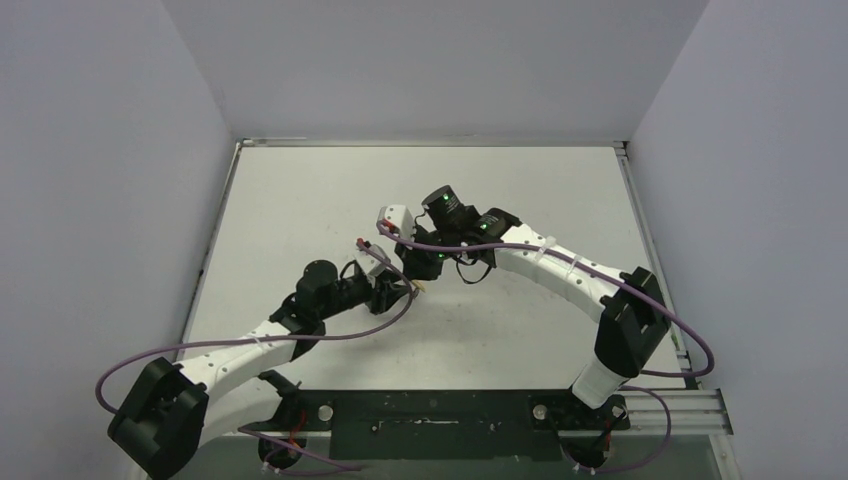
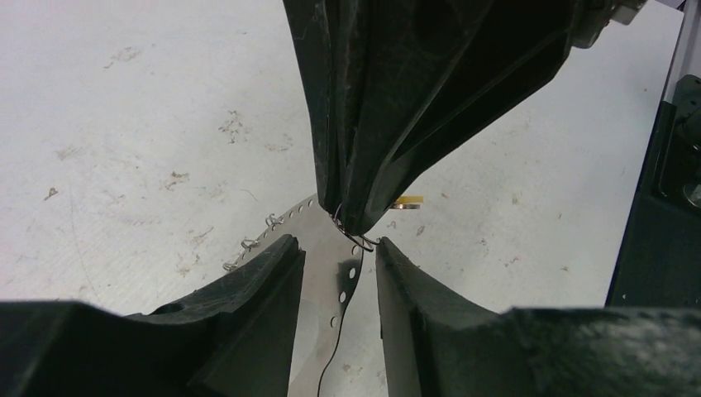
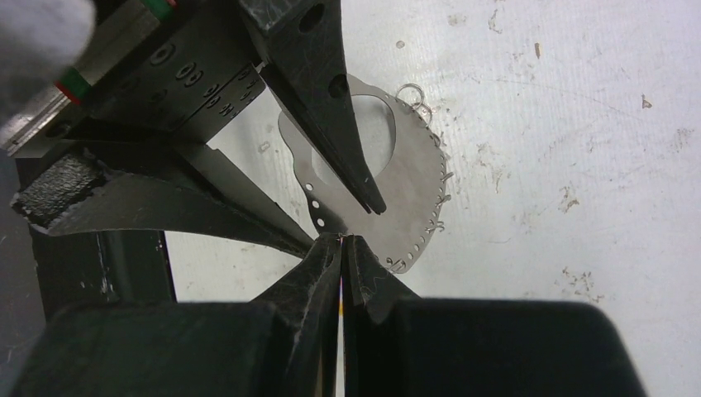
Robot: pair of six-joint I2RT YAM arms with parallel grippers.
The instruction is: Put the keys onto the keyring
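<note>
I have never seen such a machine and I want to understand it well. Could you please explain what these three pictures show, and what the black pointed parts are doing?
These are two robot arms bolted to a white table. The top picture looks down on both: the left arm and the right arm meet in the middle. The other two pictures come from small cameras on each wrist, so each shows its own black pincer at the bottom.

On the table lies the keyring, a thin silvery plate with small rings along its edge. The right pincer is shut and seems to pinch a small wire ring at that edge. The left pincer has its fingers apart, one on each side of the plate. A yellow-headed key lies just behind.
</note>
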